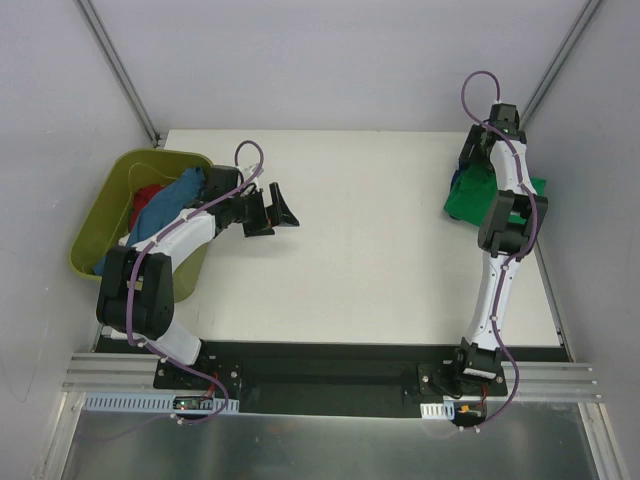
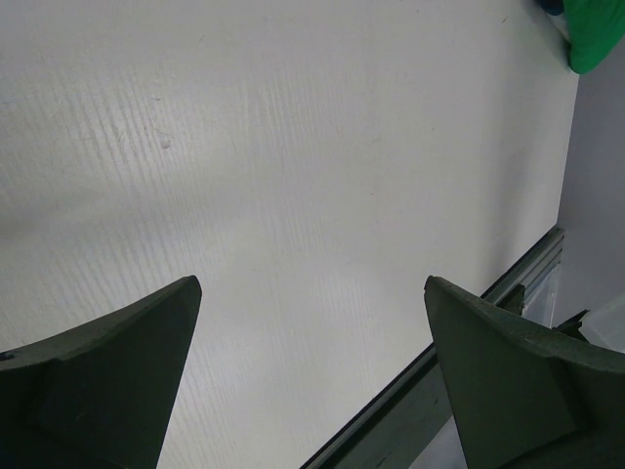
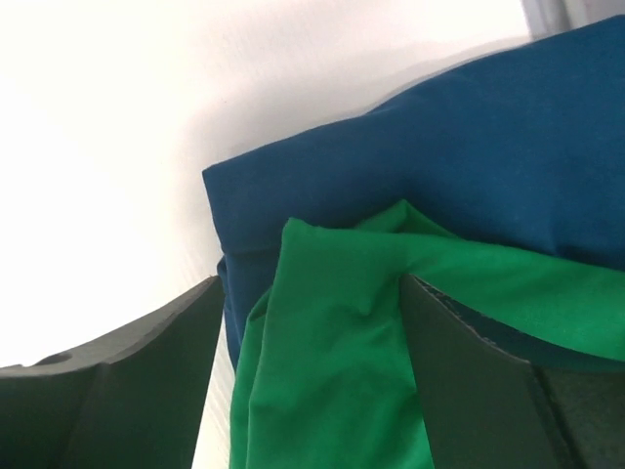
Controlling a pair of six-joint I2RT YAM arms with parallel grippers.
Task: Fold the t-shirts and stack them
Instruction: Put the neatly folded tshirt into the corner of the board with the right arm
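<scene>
Over at the table's (image 1: pixel 380 250) far right edge, the green t-shirt (image 3: pixel 332 371) lies on top of a folded dark blue t-shirt (image 3: pixel 469 166). From above, its long axis runs left to right, with one end reaching past the table edge. The right arm (image 1: pixel 500 250) crosses it and hides its middle. In the right wrist view, a rumpled ridge of green cloth runs towards the camera between the right gripper's (image 3: pixel 311 283) fingers. The jaws stand apart with the cloth filling the gap, but we cannot tell whether they are pressing it. Of the dark blue shirt we see a straight folded edge and one square corner, and the rest is cut off.

The left gripper (image 2: pixel 311 283) hangs over bare table just beside the tub (image 1: pixel 95 235), its jaws spread wide and holding nothing. Open table stretches from there to the right arm. In the tub a red t-shirt (image 1: pixel 148 193) and a lighter blue t-shirt (image 1: pixel 170 205) lie bunched up, partly hidden by the left arm, so we cannot make out which way they lie
</scene>
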